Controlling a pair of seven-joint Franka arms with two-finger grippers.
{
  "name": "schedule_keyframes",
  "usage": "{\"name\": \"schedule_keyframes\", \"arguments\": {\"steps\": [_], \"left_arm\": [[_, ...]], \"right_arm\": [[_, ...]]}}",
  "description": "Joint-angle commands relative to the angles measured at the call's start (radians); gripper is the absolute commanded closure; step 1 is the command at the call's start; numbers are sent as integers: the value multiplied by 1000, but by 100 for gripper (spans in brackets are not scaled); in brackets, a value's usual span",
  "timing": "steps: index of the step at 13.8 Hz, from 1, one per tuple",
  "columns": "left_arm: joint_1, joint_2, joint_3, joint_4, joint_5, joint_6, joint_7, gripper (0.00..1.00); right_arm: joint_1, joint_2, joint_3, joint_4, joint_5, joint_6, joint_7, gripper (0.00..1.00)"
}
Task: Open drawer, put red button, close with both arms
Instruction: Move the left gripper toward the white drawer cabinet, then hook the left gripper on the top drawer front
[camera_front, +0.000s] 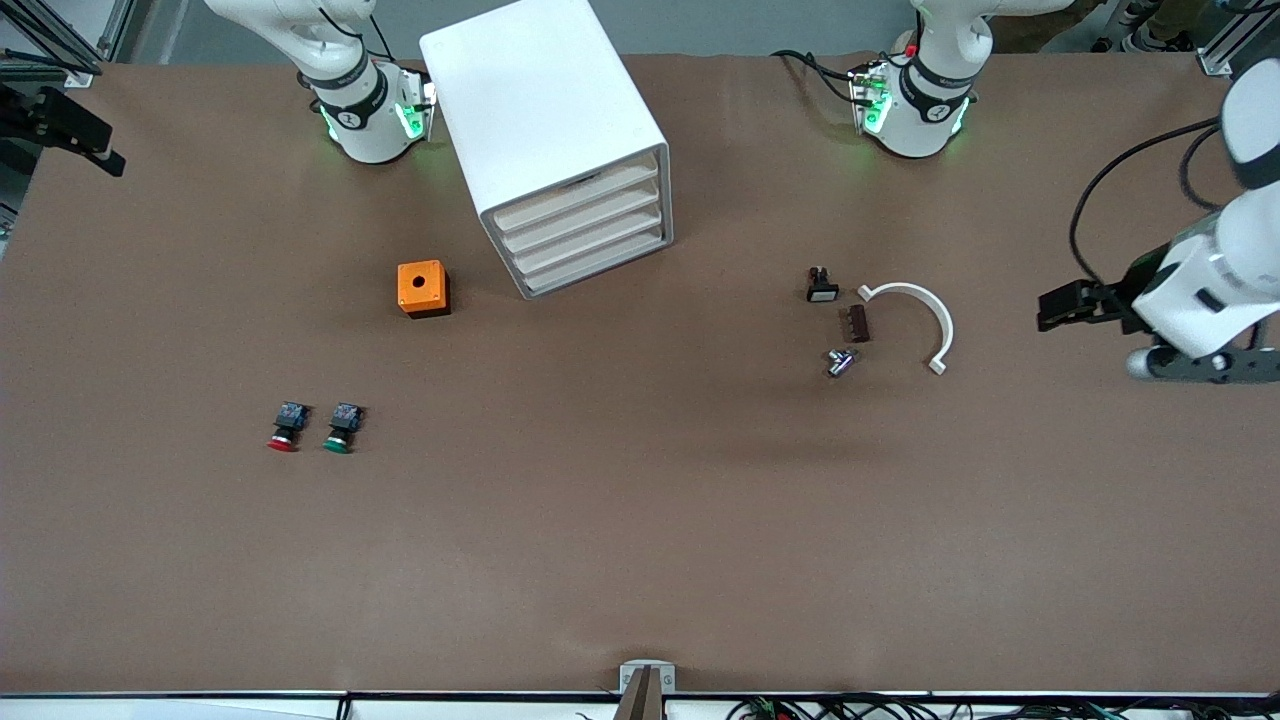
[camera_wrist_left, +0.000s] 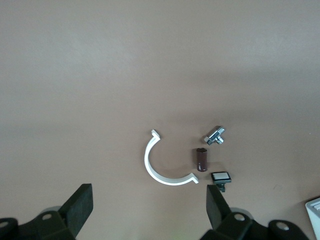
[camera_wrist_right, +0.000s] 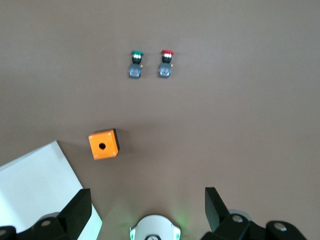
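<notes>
The red button (camera_front: 284, 428) is seen lying on the brown table (camera_front: 640, 540), nearer the front camera than the orange box (camera_front: 422, 288), toward the right arm's end, with the green button (camera_front: 341, 428) just beside it. The cabinet (camera_front: 545, 130) is set near the arms' bases, angled, all four drawers (camera_front: 585, 235) shut. Toward the left arm's end a white arc clip (camera_front: 915, 320), a brown cylinder (camera_front: 858, 323), a metal fitting (camera_front: 840, 362) and a small black switch (camera_front: 821, 286) are grouped close together. Aluminium framing is visible at the table's corners, cables along its near edge. The left gripper (camera_wrist_left: 149, 210) is held high over that group, fingers (camera_wrist_left: 80, 205) spread wide, nothing held or touched. The right gripper (camera_wrist_right: 147, 207) is held high out beside its own base, fingers (camera_wrist_right: 77, 210) likewise wide and empty
</notes>
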Motion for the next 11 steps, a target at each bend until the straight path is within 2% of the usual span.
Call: {"name": "schedule_keyframes", "arguments": {"steps": [1, 3, 5, 9, 11], "left_arm": [[-28, 49, -7, 28, -61, -16, -102, 0], [-26, 83, -6, 26, -187, -17, -166, 0], [-66, 110, -10, 22, -207, -23, -273, 0], [-175, 159, -10, 28, -206, -23, -635, 0], [-199, 175, -12, 29, -209, -23, -706, 0]], "right_arm": [[26, -8, 1, 48, -1, -77, 0, 0], [26, -13, 1, 53, 1, -119, 0, 0], [26, -43, 3, 53, -1, -123, -1, 0], [26, -74, 1, 91, -1, -91, -3, 0], [25, -68, -8, 125, 28, -81, 10, 0]]}}
